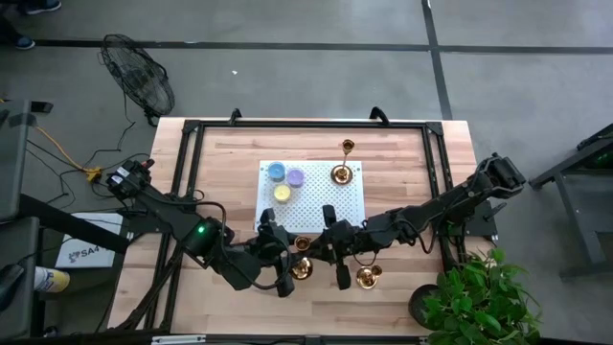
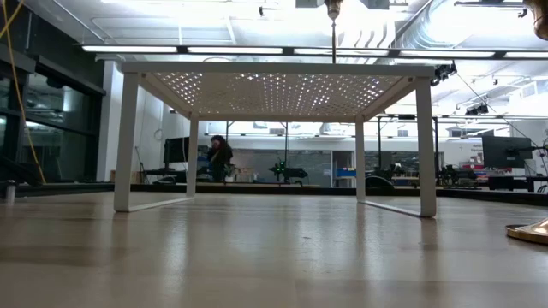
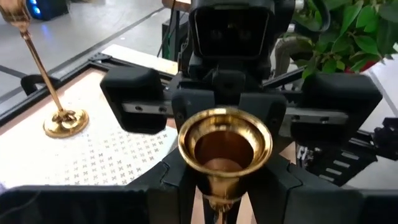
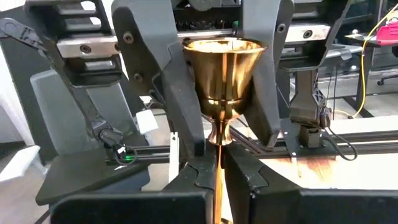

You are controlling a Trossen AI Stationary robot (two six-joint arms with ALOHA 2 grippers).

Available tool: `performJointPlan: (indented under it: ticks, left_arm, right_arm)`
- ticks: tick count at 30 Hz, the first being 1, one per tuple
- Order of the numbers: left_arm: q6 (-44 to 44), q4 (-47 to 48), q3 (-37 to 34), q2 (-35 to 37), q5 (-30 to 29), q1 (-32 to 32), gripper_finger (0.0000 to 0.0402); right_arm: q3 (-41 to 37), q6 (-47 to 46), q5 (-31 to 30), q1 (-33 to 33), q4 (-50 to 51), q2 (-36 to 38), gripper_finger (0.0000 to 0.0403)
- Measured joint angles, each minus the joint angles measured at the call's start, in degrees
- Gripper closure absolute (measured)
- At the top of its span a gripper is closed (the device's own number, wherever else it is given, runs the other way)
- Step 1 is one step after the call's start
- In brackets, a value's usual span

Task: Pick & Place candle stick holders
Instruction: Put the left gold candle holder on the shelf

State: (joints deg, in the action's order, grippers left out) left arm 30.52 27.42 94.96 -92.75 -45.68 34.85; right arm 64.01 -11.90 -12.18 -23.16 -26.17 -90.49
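**Both grippers on one holder**

Candle stick holder (image 1: 302, 269) was held in the air just off the near edge of the white perforated stand (image 1: 352, 213). Right gripper looked clamped on its stem, left gripper part open around it. Judgement: clear the left gripper before moving on; keep the stem vertical.

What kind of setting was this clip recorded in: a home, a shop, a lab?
Most likely a robotics lab or open industrial workspace. The low view shows strip lights and exposed ceiling ducts over rows of workstations with monitors. From above, the wooden table stands on bare concrete with a floor fan beside it.
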Motion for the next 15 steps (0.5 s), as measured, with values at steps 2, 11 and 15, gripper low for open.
performJointPlan:
  ticks: [2,11,15]
  left_arm:
    - [-0.3,-0.3,0.0,0.0,-0.6,0.0,0.0289]
    - [-0.7,-0.3,0.0,0.0,-1.3,0.0,0.0289]
    - [-0.3,-0.3,0.0,0.4,-1.1,0.0,0.0288]
  right_arm:
    - [0.0,0.0,0.1,0.0,0.0,0.0,0.0397]
    - [0.0,0.4,1.0,0.3,0.5,0.1,0.0397]
    - [0.1,0.5,2.4,1.1,3.4,1.4,0.0397]
